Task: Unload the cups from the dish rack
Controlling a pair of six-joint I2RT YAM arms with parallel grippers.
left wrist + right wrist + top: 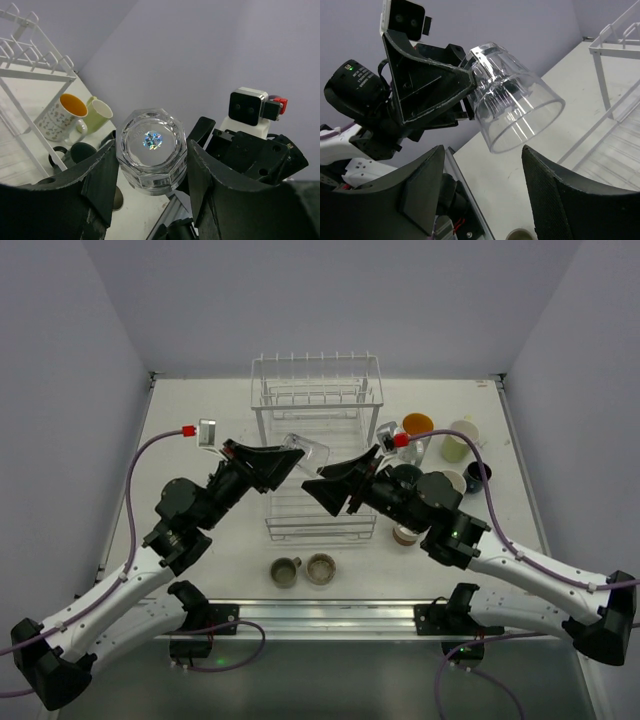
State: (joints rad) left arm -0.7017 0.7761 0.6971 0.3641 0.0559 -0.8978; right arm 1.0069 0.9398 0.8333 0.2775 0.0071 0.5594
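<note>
One clear glass [306,452] — empty, tipped sideways — clamped by left gripper [288,462]; right gripper [320,490] jaws apart.

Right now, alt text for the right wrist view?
The left arm's jaws hold a clear glass near its base, tipped with its mouth toward the lower right. The right arm's own jaws stand open and empty in the foreground; the white wire dish rack shows at right.
</note>
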